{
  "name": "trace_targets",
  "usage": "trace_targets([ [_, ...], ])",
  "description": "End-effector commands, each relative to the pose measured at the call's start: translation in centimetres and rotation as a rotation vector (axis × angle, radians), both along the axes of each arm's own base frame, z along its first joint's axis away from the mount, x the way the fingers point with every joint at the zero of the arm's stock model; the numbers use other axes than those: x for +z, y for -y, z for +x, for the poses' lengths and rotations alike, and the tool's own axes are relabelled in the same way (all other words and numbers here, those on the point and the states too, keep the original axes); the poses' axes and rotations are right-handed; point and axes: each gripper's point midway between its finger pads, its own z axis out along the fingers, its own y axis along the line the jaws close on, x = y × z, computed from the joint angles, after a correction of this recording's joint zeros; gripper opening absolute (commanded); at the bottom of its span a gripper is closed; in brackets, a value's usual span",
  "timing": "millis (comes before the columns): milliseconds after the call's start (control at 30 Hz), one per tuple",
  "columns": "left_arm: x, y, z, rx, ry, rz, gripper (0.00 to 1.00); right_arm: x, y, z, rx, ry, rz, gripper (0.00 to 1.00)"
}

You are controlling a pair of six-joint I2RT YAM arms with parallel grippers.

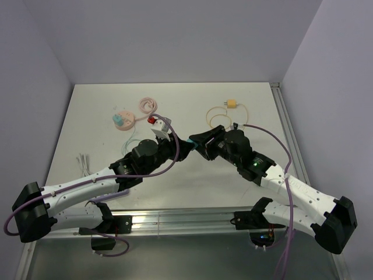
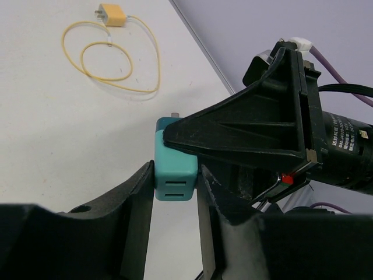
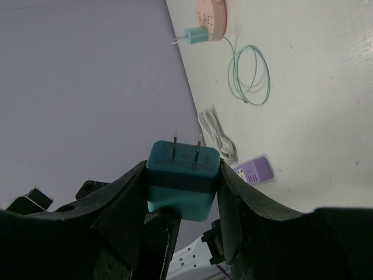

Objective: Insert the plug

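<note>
Two grippers clamp one teal charger (image 3: 180,198) mid-air: the left gripper (image 2: 175,186) at its USB end, the right gripper (image 3: 182,166) just behind the prongs (image 3: 175,143). Best to release right fully first, then keep the prongs square to the pink socket hub (image 3: 211,14) far ahead.

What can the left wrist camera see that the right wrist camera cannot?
Only the left wrist view shows the yellow plug with its yellow cable, and two slots on the face of the teal charger. Only the right wrist view shows the charger's two prongs, the pink power strip with a teal plug in it, a coiled mint cable, a white cable and a purple adapter. Both show the teal charger, held by the left tool in one and the right tool in the other, and the white table.
</note>
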Motion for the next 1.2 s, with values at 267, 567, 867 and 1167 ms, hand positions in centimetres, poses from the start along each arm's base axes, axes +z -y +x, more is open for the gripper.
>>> trace_targets([
  [267,2.5,0.7,0.2,-0.006,0.044,-0.059,0.44,3.1,-0.9,0.3,0.001,0.047,0.065,0.0],
  [567,2.4,1.1,0.2,-0.013,0.042,-0.059,0.42,3.1,-1.3,0.2,0.02,0.045,0.078,0.0],
  [867,1.8,1.0,0.1,-0.016,0.035,-0.049,0.24,3.3,-1.4,0.2,0.022,0.056,0.076,0.0],
  [1167,1.8,0.4,0.2,0.016,0.007,-0.071,0.0,3.8,-2.2,0.0,0.088,0.124,0.043,0.11],
])
